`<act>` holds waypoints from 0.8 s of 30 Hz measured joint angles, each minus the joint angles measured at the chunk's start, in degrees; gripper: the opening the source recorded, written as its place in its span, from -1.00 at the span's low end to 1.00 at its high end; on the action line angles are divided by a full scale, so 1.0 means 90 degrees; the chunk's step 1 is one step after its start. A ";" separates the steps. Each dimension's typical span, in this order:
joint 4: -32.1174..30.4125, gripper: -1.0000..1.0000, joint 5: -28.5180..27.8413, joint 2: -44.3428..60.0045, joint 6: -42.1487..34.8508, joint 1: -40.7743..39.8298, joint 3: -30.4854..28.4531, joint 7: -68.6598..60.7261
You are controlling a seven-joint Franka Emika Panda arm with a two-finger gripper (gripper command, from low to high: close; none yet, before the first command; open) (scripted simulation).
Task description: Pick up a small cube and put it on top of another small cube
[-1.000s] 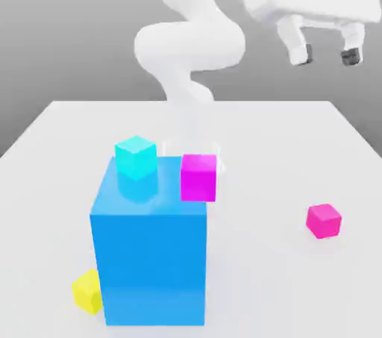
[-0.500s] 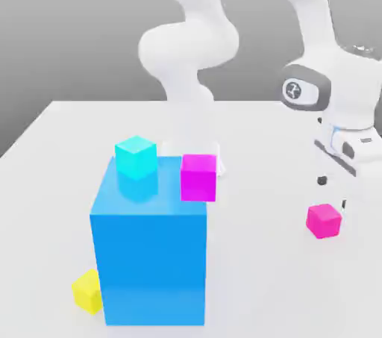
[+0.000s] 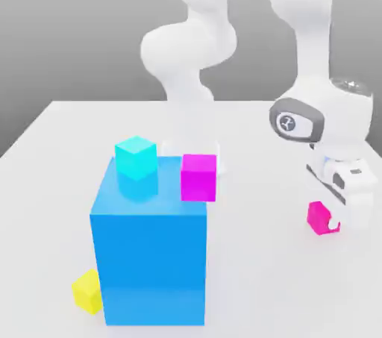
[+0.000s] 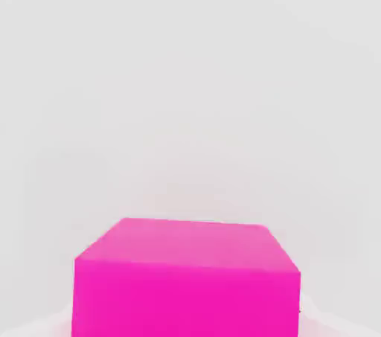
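At the exterior view's right of the white desk (image 3: pixel 246 269), the gripper (image 3: pixel 333 218), its opening impossible to tell, sits at the small, rigid-looking pink cube (image 3: pixel 319 218); likely light, best pinched across opposite flat faces.

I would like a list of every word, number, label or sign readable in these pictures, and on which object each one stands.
No readable words or numbers anywhere.
The robot arm has a round grey disc with a small white mark at its wrist joint; the mark is too blurred to read.
The pink cube by the end effector, the big blue block, the cyan cube, the magenta cube and the yellow cube are plain.
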 joint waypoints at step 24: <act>0.2093 -1.00 -0.0211 -0.2974 -0.4312 -0.3076 -0.2212 -0.1756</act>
